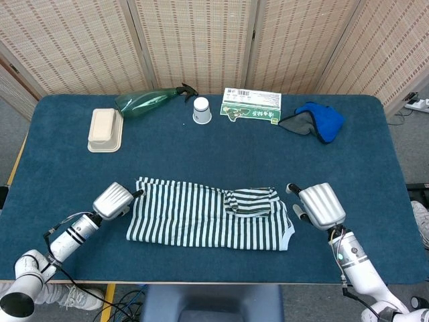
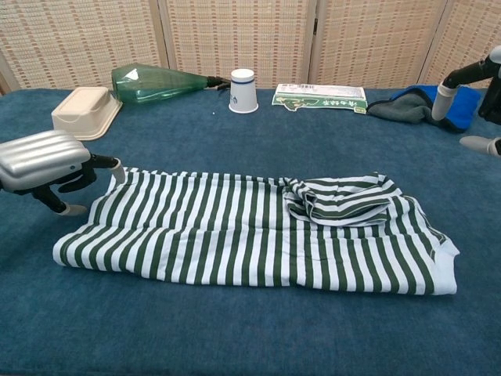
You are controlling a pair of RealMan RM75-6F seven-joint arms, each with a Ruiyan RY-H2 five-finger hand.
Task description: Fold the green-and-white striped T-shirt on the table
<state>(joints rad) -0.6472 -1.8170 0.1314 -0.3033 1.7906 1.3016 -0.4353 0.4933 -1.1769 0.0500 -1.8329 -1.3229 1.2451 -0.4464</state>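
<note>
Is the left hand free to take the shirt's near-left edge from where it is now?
Probably yes. The left hand sits open right at the striped T-shirt's left edge, holding nothing, with only bare table between them.

Legible text: none you can read. Green-and-white packet (image 1: 252,105) at the far edge of the bench (image 1: 375,168): barcode and printed lettering, too small to make out.
</note>
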